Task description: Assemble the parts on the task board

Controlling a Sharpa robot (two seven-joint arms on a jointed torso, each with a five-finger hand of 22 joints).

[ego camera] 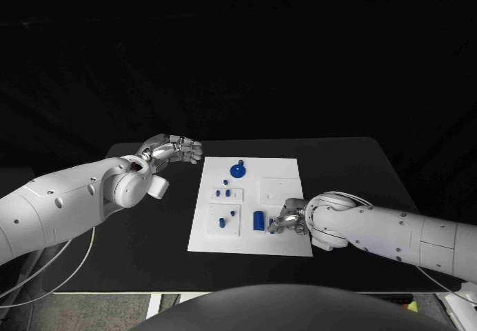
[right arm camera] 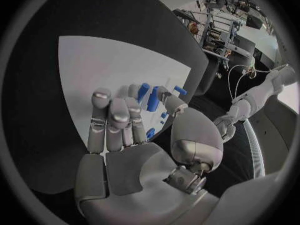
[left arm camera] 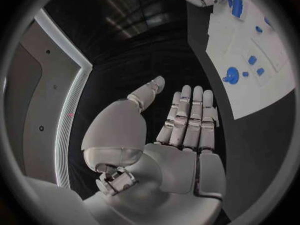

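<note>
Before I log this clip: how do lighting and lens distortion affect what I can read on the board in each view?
Head view: the task board is evenly lit against dark surroundings, and the blue parts read clearly. Left wrist view: fisheye bends the board's edge, parts small but distinct past the left hand. Right wrist view: the board edge curves too, and the right hand blocks some parts.

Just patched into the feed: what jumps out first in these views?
The white task board in the middle of the black table, dotted with small blue parts, the biggest a round blue part near its far edge. The right hand hovers over the board's near right corner beside a blue cylinder; the left hand waits empty off its far left corner.
</note>
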